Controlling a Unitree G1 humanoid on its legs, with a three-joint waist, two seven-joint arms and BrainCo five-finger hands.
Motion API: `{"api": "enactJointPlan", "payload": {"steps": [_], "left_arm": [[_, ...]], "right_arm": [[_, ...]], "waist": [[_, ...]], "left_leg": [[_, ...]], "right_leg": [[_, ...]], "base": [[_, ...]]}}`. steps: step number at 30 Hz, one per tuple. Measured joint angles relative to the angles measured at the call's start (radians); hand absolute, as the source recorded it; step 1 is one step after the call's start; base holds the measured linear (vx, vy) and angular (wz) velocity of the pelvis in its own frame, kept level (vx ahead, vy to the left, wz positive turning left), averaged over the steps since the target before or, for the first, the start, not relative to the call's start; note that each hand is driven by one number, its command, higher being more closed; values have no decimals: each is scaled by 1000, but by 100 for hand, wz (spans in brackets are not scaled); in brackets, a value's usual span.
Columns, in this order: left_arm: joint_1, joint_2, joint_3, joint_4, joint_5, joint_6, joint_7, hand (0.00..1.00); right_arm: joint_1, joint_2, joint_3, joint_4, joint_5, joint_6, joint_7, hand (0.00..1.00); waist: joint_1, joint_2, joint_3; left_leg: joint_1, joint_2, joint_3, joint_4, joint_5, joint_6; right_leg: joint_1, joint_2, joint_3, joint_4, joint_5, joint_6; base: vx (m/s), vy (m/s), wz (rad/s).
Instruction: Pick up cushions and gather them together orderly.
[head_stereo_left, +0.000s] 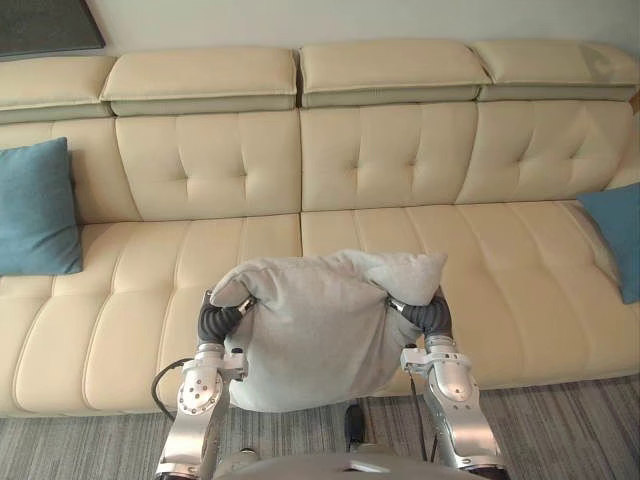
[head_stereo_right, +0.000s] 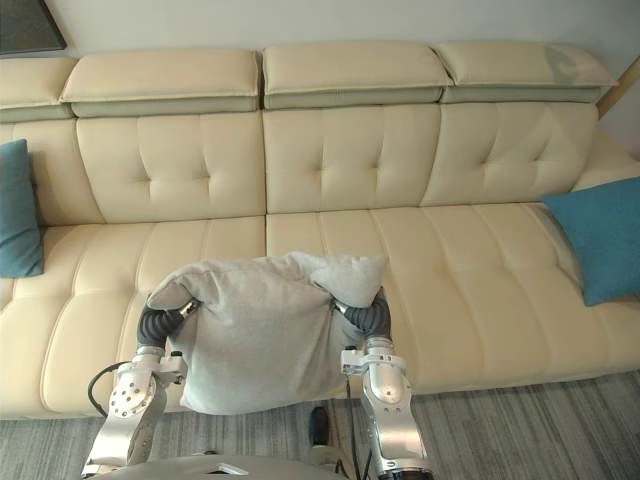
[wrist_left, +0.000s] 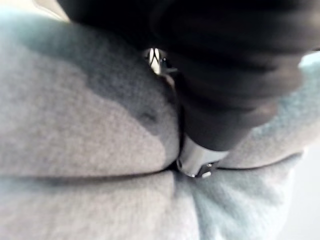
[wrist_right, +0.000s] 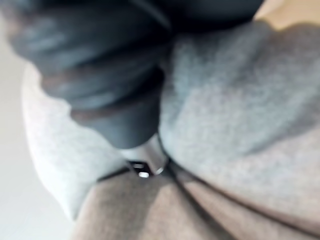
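Note:
A grey cushion (head_stereo_left: 320, 325) hangs in front of me, held between my two hands above the sofa's front edge. My left hand (head_stereo_left: 218, 318) presses into its left side and my right hand (head_stereo_left: 430, 315) into its right side; both are sunk in the soft cloth. In the left wrist view the left hand (wrist_left: 225, 75) is buried in the grey cushion (wrist_left: 75, 125), and in the right wrist view the right hand (wrist_right: 110, 75) is buried in it as well (wrist_right: 240, 110). One teal cushion (head_stereo_left: 35, 205) leans on the sofa's far left, another teal cushion (head_stereo_left: 615, 235) at its far right.
The long cream sofa (head_stereo_left: 400, 160) spans the whole width, with a bare seat between the teal cushions. Grey carpet (head_stereo_left: 570, 430) lies in front of it. A dark frame (head_stereo_left: 45, 25) hangs on the wall at the top left.

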Motion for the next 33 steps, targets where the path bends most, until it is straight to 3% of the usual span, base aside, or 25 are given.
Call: {"api": "enactJointPlan", "payload": {"steps": [4,9,12,14,16,18,20,28,29,33], "left_arm": [[-114,11,11,1,29,3,86,100],[-523,79,37,115,71,6,283,100],[-711,136,37,159,91,7,358,100],[-943,197,33,267,110,10,399,100],[-1116,235,36,321,126,12,428,100],[-1267,255,47,390,127,14,438,100],[-1408,257,68,411,126,20,442,100],[-1514,237,121,423,122,19,457,100],[-1518,237,135,423,122,17,455,0],[-1526,235,193,422,100,-7,450,0]], "right_arm": [[-131,1,13,16,-12,1,-52,100],[-560,1,35,167,-21,2,-243,100],[-704,1,26,172,-23,3,-332,100],[-905,0,-41,248,-62,8,-401,100],[-1058,5,-81,262,-100,19,-480,100],[-1198,11,-133,315,-103,20,-533,100],[-1311,15,-161,321,-121,22,-580,100],[-1414,-6,-153,317,-129,25,-639,100],[-1435,-15,-149,317,-129,26,-638,0],[-1495,-52,-115,304,-129,26,-638,0]], "waist": [[2,-1,6],[6,4,110],[13,4,149],[15,4,188],[17,2,212],[16,3,261],[15,3,261],[18,4,262],[22,4,262],[22,4,262]], "left_leg": [[-61,-10,-11,8,23,-1],[-224,-10,-26,74,62,-10],[-304,-9,-35,70,97,-18],[-385,-13,-49,55,131,-28],[-456,-19,-52,16,181,-31],[-492,-18,-60,-5,209,-32],[-587,-16,-68,-22,234,-38],[-739,3,-78,-31,244,-44],[-764,5,-78,-34,247,-44],[-860,7,-93,-31,259,-54]], "right_leg": [[-52,-11,-3,0,23,-3],[-185,-20,-22,1,84,-24],[-259,-25,-26,1,102,-31],[-339,-27,-31,1,107,-36],[-427,-34,-31,1,128,-25],[-470,-30,-33,1,158,-39],[-567,-29,-46,1,175,-44],[-711,-18,-43,1,192,-37],[-738,-17,-39,1,202,-24],[-821,-17,-23,1,214,-15]], "base": [[-145,-33,8],[-194,-36,11],[-186,-1,17],[-201,-6,21],[-160,-23,21],[-95,-2,13],[-64,14,17],[-21,49,9],[-3,48,4],[11,38,11]]}}
